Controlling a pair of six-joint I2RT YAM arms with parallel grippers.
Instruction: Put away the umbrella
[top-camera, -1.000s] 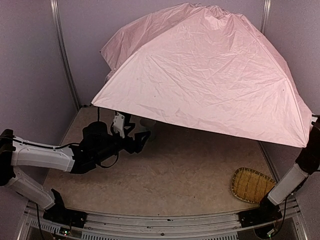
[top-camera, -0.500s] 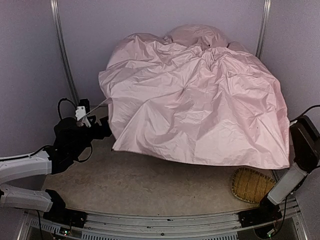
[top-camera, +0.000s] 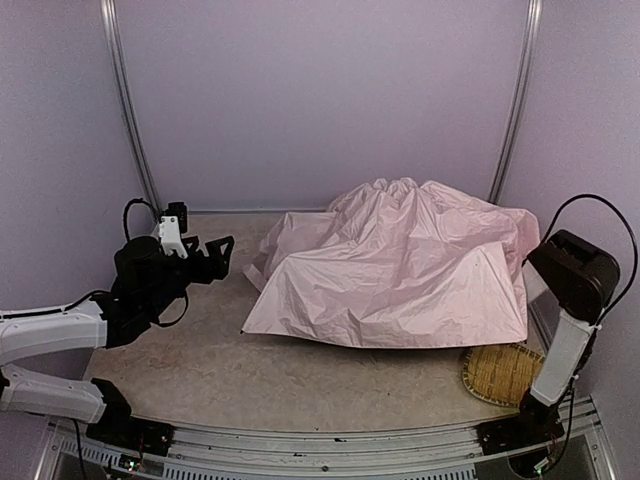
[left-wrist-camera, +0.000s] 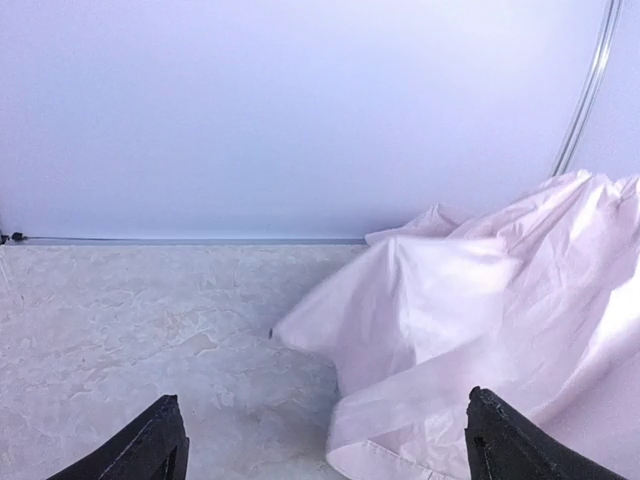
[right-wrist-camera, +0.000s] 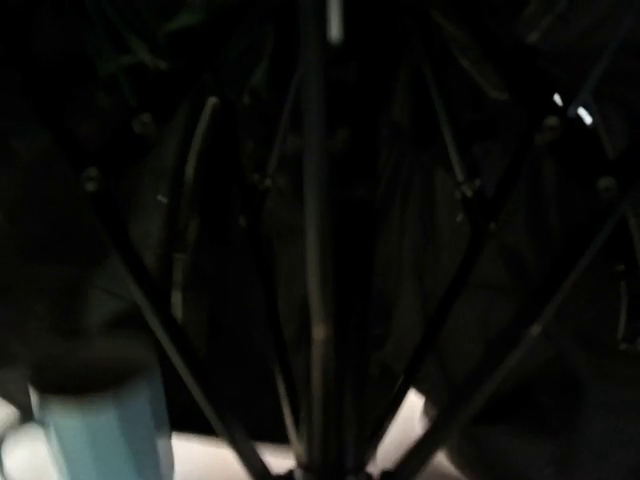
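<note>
The umbrella (top-camera: 390, 270) is held up off the table by my right gripper, its pale pink canopy slack and crumpled at the middle and right. Its near-left edge shows in the left wrist view (left-wrist-camera: 480, 300). My left gripper (top-camera: 215, 250) is open and empty, just left of the fabric with a gap of bare table between; in its own view the gripper (left-wrist-camera: 321, 396) has its fingers spread wide. My right arm (top-camera: 570, 270) reaches under the fabric's right side, so its gripper is hidden from above. The right wrist view is dark, showing the black shaft (right-wrist-camera: 315, 250) running up from bottom centre between black ribs.
A woven straw basket (top-camera: 500, 368) sits at the near right, partly under the fabric's edge. Metal poles (top-camera: 125, 110) stand at the back corners before lilac walls. A blurred light blue shape (right-wrist-camera: 100, 430) shows low left under the canopy.
The umbrella went from open and raised high to held lower, slack and crumpled, still off the table. My left arm drew back to the left, out from under it. My right arm lowered.
</note>
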